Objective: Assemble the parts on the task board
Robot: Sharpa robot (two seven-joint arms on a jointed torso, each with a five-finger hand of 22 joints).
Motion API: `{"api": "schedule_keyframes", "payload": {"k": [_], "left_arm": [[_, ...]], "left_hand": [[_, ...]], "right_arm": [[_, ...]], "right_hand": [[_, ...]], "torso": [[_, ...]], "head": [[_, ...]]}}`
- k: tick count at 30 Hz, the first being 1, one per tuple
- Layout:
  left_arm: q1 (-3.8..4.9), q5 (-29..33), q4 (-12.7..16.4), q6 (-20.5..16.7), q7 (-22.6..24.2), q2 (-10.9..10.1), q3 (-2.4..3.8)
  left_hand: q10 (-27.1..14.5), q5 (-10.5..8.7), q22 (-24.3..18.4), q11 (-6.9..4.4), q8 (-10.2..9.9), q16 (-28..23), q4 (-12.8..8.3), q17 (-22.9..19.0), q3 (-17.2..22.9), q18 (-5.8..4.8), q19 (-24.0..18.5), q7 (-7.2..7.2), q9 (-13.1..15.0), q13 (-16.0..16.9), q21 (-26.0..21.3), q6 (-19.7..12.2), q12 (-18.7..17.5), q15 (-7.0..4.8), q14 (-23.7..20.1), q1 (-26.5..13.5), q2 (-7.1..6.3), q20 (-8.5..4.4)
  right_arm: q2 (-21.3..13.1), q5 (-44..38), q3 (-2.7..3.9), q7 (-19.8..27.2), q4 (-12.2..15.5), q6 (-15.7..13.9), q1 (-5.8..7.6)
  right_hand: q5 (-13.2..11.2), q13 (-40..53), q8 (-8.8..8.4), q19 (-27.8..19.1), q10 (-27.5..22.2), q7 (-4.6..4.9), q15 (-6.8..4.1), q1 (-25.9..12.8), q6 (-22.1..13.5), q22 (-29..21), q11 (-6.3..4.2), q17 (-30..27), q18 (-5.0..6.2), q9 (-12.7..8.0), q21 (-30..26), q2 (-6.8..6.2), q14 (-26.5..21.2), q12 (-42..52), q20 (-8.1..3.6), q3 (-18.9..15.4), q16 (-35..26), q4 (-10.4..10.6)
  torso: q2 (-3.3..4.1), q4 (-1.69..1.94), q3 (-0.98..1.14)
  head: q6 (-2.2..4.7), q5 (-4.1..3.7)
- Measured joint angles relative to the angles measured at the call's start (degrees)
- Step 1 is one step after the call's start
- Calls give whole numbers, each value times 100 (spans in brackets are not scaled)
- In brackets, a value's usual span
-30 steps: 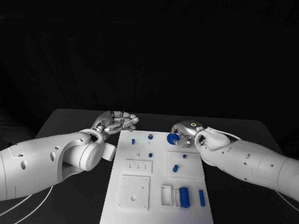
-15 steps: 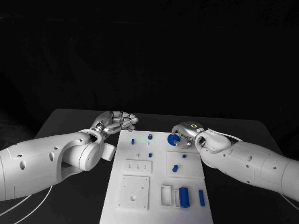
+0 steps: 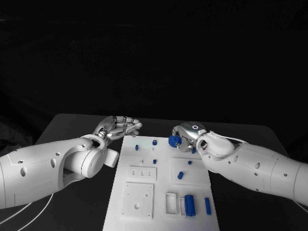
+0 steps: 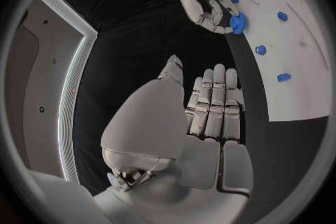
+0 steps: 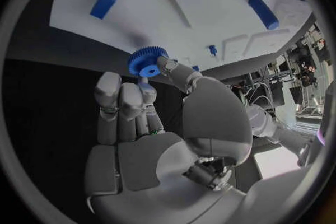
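Pinching one blue gear (image 5: pixel 147 61), right hand (image 3: pixel 186 137), left hand (image 3: pixel 118 126) empty, fingers apart.

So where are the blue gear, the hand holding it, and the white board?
blue gear (image 5: pixel 147 62), right wrist view, its toothed face.
right hand (image 3: pixel 186 136), head view, middle of the hand.
task board (image 3: pixel 144 192), head view, bare white surface.

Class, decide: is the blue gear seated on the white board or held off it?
Held off it. The right hand pinches the blue gear at its fingertips, over the white board near its far edge.
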Motion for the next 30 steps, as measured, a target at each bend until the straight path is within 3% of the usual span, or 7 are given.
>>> {"api": "schedule_keyframes", "payload": {"k": [6, 16, 30], "left_arm": [[0, 0, 6, -2, 0, 15, 0], [2, -1, 1, -3, 1, 37, 2], [27, -1, -5, -6, 1, 119, 49]], "left_hand": [[0, 0, 3, 0, 0, 0, 0, 0, 0, -1, 0, 0, 0, 0, 0, 0, 0, 0, 0, 0, 0, 0], [0, 0, 4, 0, 0, 0, 0, -1, 0, -6, 0, 0, 0, 0, 0, 0, 0, 0, 0, 0, 0, 0], [0, 0, 3, 0, 0, 0, 0, 4, 0, -37, 0, 0, 0, 0, 0, 0, 0, 0, 0, 0, 0, 0]], "right_arm": [[251, -128, -12, -74, 26, -26, -13], [548, -263, -18, -154, 116, -97, -36], [840, -322, -78, -186, -83, -93, -159]], "right_hand": [[0, -5, 0, 39, 20, -24, 4, 7, 24, 0, 0, 0, 0, 4, 0, -114, 5, -21, -20, 61, 0, 110], [0, -5, -4, 40, 40, -37, -14, 7, 37, 0, 1, -1, 0, 14, 20, -114, -12, -22, -21, 85, -21, 134], [0, -4, -5, 50, 55, -44, -13, 30, 45, -1, -4, -1, 0, 12, 20, -136, -11, -43, -11, 85, -20, 166]], "torso": [[3, 8, -3], [4, 29, -21], [4, 27, -28]], "head": [[13, 23], [19, 70], [13, 126]]}}
